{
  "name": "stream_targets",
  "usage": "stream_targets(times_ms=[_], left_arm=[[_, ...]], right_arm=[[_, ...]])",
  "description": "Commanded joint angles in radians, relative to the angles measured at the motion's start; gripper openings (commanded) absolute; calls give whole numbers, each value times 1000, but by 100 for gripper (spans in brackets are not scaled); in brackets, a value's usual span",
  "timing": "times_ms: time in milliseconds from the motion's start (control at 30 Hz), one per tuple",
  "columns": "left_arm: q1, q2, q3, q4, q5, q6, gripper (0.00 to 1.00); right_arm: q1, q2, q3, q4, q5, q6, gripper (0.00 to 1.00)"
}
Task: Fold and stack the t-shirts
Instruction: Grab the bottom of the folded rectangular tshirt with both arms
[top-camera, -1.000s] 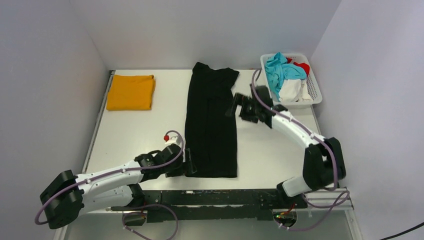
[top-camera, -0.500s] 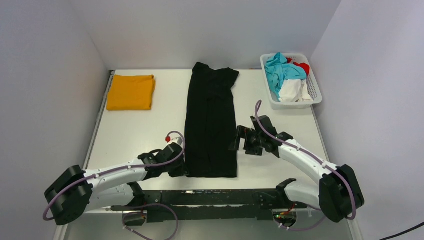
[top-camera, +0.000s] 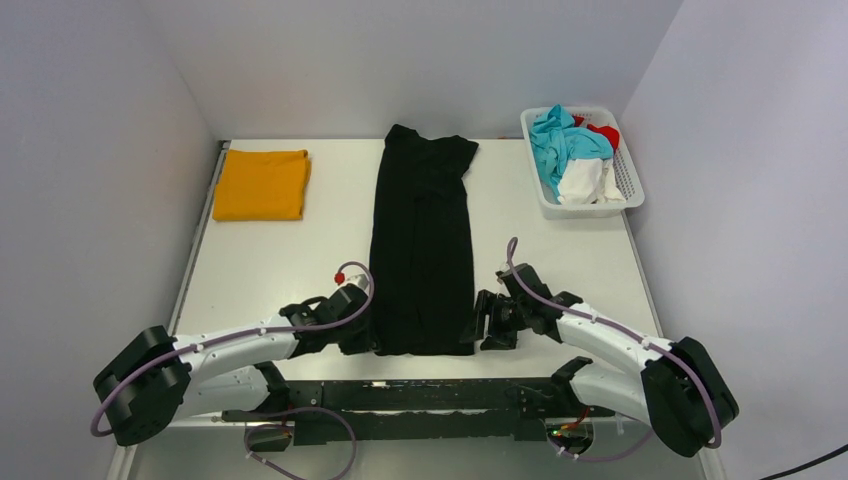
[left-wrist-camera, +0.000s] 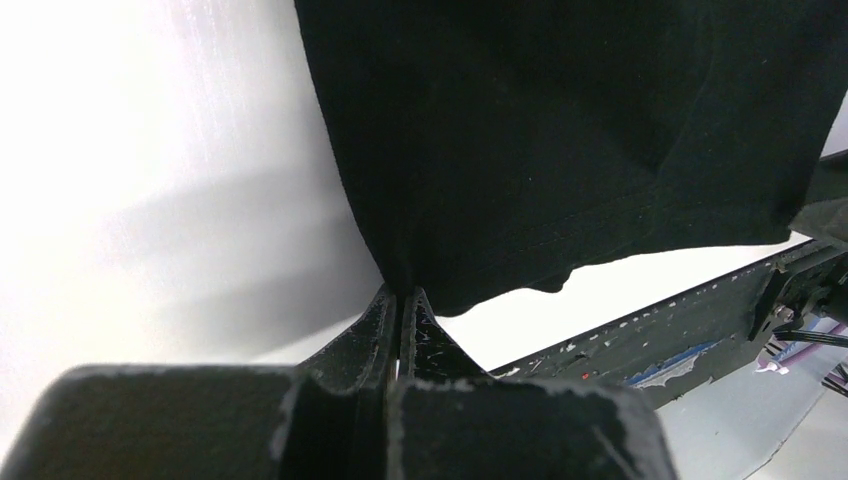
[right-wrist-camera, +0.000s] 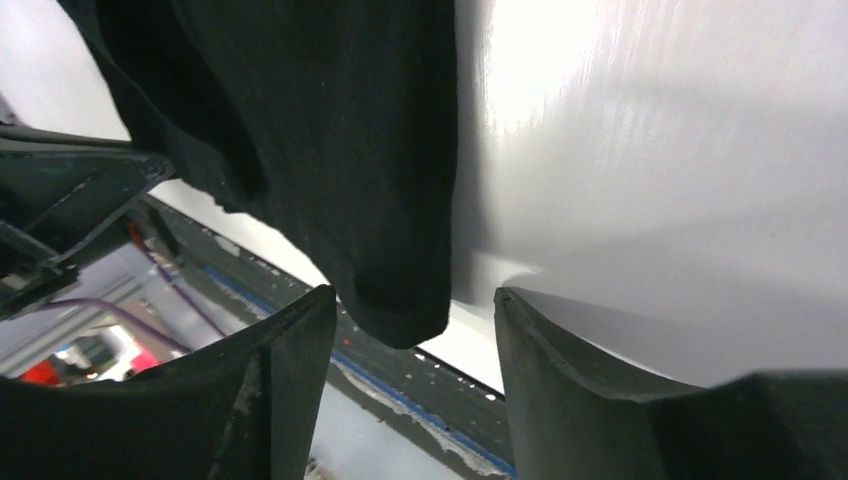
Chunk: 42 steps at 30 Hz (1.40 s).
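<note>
black tee (top-camera: 422, 240) lies lengthwise away from us; our l gripper (left-wrist-camera: 400, 300) clenched on its near-left corner, r gripper (right-wrist-camera: 412, 297) straddles near-right corner, jaws apart.

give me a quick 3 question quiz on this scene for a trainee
1. True or false: the left pincer is shut on the black shirt's near left corner.
2. Where is the orange shirt? A under the black shirt; B folded, at the far left of the table; C in the right pincer.
3. Has the right pincer closed on cloth yet?

Key: 1 true; 2 B; 3 no, its jaws stand open astride the black shirt's near right corner.
</note>
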Motion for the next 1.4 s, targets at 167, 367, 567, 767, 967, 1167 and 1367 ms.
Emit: stream_targets(times_ms=[167, 367, 567, 767, 967, 1167, 1367], left_arm=[[1, -28, -21, -10, 6, 7, 0], [0, -34, -34, 11, 13, 21, 0], [1, -40, -38, -9, 22, 56, 0], [-2, -151, -126, 49, 95, 75, 0], [-2, -256, -122, 49, 148, 129, 0], [0, -255, -20, 10, 97, 174, 0], [45, -200, 88, 28, 56, 238, 0]], right_arm=[[10, -5, -79, 116, -10, 83, 43], [11, -19, -114, 158, 18, 97, 23], [14, -24, -135, 237, -99, 110, 0], [62, -204, -217, 165, -194, 173, 0], [65, -319, -211, 128, -222, 176, 0], [64, -238, -100, 113, -174, 98, 0], [16, -133, 49, 135, -119, 28, 0]])
